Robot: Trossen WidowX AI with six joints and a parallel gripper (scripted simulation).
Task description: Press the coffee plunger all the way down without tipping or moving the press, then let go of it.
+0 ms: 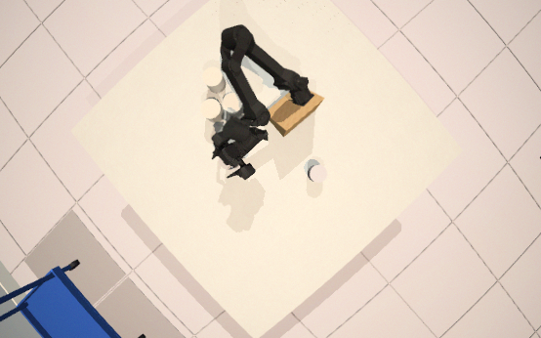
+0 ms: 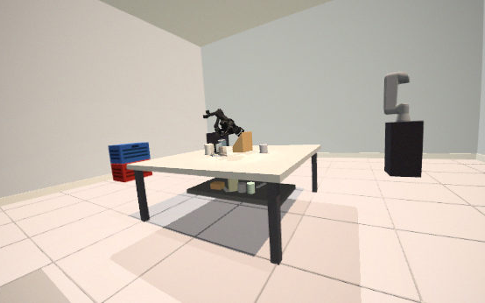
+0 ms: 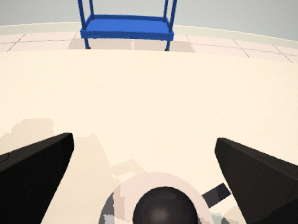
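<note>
Wrist view: we see the hand (image 3: 149,183) wide open, its two dark fingers standing well apart on either side of the plunger knob (image 3: 165,221) and touching nothing. The knob sits low on the lid of the coffee press (image 3: 120,219); what is inside the press is hidden from us. From the top, the press stands under the hand (image 1: 234,158), toward the middle of the bench (image 1: 352,205). A white cup (image 1: 317,173) stands apart; its contents cannot be made out.
</note>
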